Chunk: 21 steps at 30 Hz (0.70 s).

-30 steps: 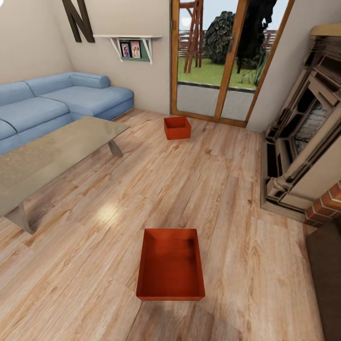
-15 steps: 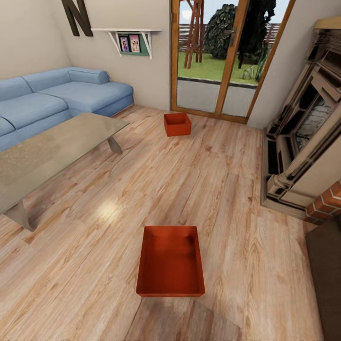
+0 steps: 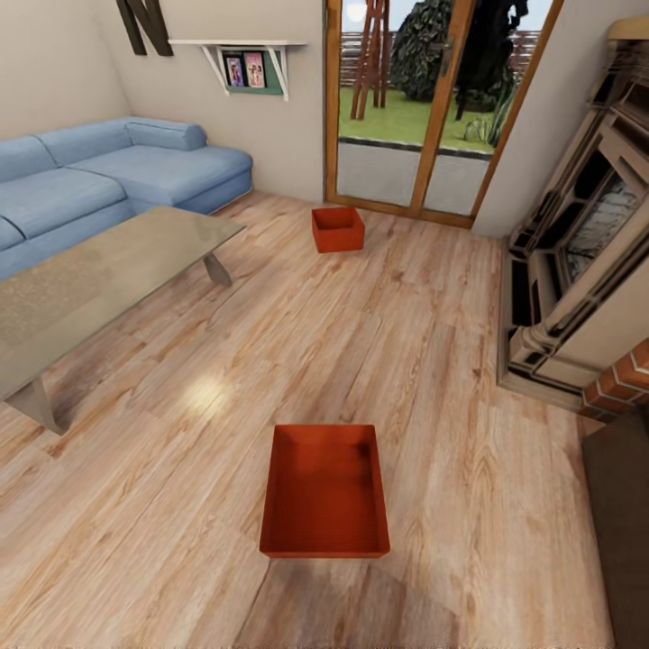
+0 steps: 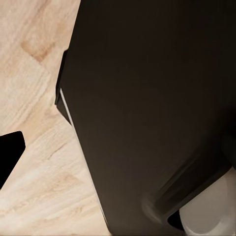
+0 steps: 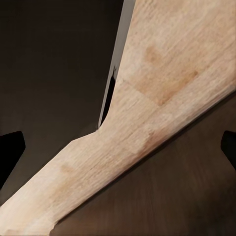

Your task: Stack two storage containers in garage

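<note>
Head view shows the living room: both storage containers lie on the light wood floor (image 3: 433, 361), so nothing is moved yet. The near container (image 3: 324, 491) is just ahead, the far container (image 3: 337, 228) by the glass doors (image 3: 401, 108). Both are red-orange, open, empty. I cannot tell the state of the fingers.

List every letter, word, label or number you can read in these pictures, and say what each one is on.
"N": a large dark letter mounted on the wall above the sofa, cut off by the picture's top edge.
The framed pictures on the wall shelf: too small to read any text.
The two red bins: no labels visible.
</note>
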Motion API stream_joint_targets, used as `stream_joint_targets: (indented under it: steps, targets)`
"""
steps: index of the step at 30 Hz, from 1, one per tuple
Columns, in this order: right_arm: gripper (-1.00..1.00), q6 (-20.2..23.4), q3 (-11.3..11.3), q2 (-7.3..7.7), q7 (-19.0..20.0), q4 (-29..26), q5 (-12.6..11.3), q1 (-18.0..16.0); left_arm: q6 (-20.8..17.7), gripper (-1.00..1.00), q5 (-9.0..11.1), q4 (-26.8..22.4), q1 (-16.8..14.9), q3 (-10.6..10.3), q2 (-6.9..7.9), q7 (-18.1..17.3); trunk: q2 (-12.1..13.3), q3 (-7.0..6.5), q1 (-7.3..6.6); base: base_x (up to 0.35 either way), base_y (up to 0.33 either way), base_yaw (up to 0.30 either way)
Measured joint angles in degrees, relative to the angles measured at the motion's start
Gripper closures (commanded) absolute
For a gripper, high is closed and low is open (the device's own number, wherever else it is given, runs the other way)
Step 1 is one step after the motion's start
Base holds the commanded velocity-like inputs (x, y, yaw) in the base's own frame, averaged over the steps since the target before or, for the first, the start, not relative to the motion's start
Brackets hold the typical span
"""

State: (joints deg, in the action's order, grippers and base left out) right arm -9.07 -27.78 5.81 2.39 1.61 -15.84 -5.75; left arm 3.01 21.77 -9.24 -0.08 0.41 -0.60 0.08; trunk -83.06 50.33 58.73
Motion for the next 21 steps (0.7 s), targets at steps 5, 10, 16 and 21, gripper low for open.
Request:
stream_joint_targets:
  steps: [5,10,16,21]
  targets:
    - [-1.0,0.0,0.0,0.0,0.0,0.0,0.0,0.0,0.0,-1.0,0.0,0.0,0.0,0.0,0.0,0.0,0.0,0.46,0.0,0.0,0.0,0.0]
    - [-1.0,0.0,0.1,0.0,0.0,0.0,0.0,0.0,0.0,-1.0,0.0,0.0,0.0,0.0,0.0,0.0,0.0,0.91,0.0,0.0,0.0,0.0]
    - [-1.0,0.0,0.2,0.01,0.0,0.0,0.0,0.0,0.0,-1.0,0.0,0.0,0.0,0.0,0.0,0.0,0.0,1.46,0.0,0.0,0.0,0.0]
    - [-1.0,0.0,0.2,0.01,0.0,0.0,0.0,0.0,0.0,-1.0,0.0,0.0,0.0,0.0,0.0,0.0,0.0,1.91,0.0,0.0,0.0,0.0]
